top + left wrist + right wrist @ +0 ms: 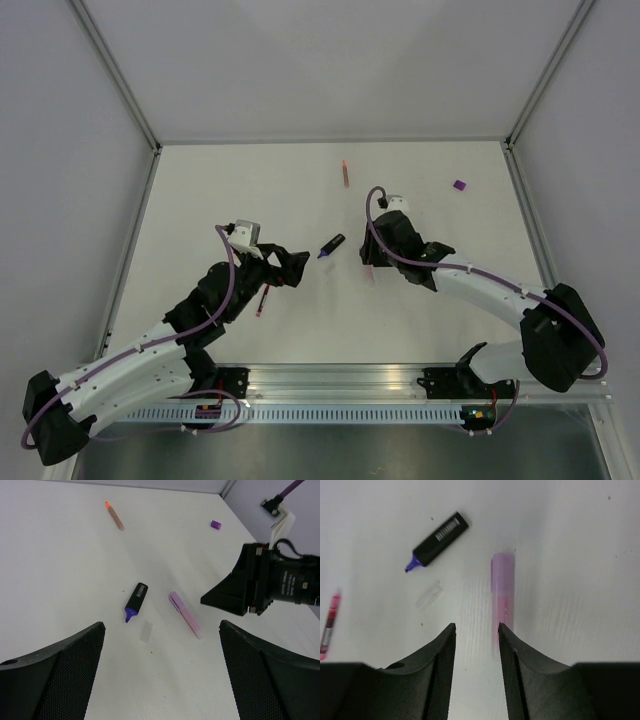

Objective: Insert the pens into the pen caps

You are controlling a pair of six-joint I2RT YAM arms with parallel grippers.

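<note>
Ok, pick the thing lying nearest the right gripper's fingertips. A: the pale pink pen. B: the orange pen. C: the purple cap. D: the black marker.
A: in the right wrist view the pale pink pen lies right at the tip of the right gripper, while the black marker sits farther off.

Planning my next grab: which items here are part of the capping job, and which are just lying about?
Job: orange pen, black purple-tipped marker, pink-lilac pen, red pen, purple cap, small clear piece, probably a cap.
Lying about: nothing else loose shows; only fixtures, the table and the metal rail.
</note>
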